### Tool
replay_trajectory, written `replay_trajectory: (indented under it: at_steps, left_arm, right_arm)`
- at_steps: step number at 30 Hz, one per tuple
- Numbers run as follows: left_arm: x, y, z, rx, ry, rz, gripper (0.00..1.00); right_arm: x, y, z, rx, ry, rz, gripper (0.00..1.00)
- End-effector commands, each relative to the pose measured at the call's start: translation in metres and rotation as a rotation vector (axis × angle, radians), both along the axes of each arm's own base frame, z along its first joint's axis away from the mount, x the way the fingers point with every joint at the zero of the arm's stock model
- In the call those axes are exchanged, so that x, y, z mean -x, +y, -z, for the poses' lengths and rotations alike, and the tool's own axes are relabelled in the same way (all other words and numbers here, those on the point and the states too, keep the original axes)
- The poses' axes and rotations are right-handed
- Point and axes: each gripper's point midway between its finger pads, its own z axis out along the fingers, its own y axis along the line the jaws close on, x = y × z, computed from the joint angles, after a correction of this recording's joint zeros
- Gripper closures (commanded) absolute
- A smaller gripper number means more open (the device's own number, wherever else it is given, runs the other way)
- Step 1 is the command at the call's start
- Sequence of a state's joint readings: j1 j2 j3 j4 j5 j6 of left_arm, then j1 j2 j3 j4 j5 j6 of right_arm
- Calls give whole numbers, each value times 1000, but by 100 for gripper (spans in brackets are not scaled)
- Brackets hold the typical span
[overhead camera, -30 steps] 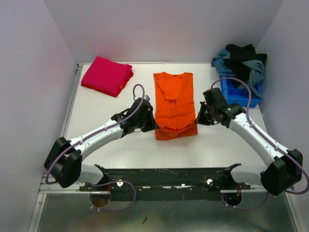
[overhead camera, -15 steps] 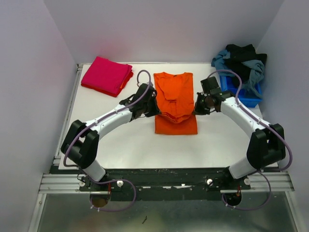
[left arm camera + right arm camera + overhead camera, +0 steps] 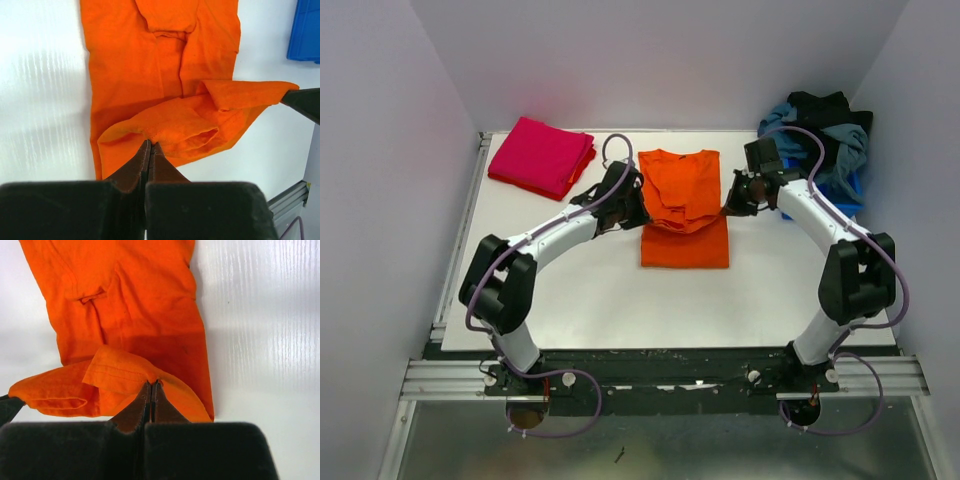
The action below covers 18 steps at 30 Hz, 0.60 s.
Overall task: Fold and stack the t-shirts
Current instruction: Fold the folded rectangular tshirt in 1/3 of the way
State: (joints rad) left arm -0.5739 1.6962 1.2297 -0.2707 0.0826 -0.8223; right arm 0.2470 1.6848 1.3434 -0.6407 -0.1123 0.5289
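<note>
Top external view: orange shirt (image 3: 685, 245) lies lengthwise in the middle of the table (image 3: 580, 300), its near hem raised and doubled back over the chest.
Left gripper (image 3: 150, 145): jaws pinched tight on the left corner of the raised hem.
Right gripper (image 3: 151, 384): jaws pinched tight on the right corner of the same hem.
Pink shirt (image 3: 542, 155): folded, far left corner, well apart from the orange one.
Bin (image 3: 848, 190): blue, far right, heaped with dark and grey-blue clothes (image 3: 815, 120).

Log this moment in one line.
orange shirt: near edge lifted over middle | left gripper: shut on edge | right gripper: shut on edge | pink shirt: folded, far left
</note>
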Motion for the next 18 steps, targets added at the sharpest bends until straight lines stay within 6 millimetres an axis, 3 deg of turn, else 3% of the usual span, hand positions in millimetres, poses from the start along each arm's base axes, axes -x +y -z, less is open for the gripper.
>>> replay_trajectory:
  at_steps: [1, 16, 18]
  left_arm:
    - [-17, 1, 4, 18, -12, -25, 100]
    - [-46, 5, 14, 27, -4, -51, 100]
    - [-51, 0, 18, 22, -10, -26, 100]
  right_arm:
    - [-16, 2, -4, -19, -19, -23, 99]
    - [-40, -2, 6, -10, -11, -12, 99]
    - [-48, -1, 8, -27, -24, -10, 91]
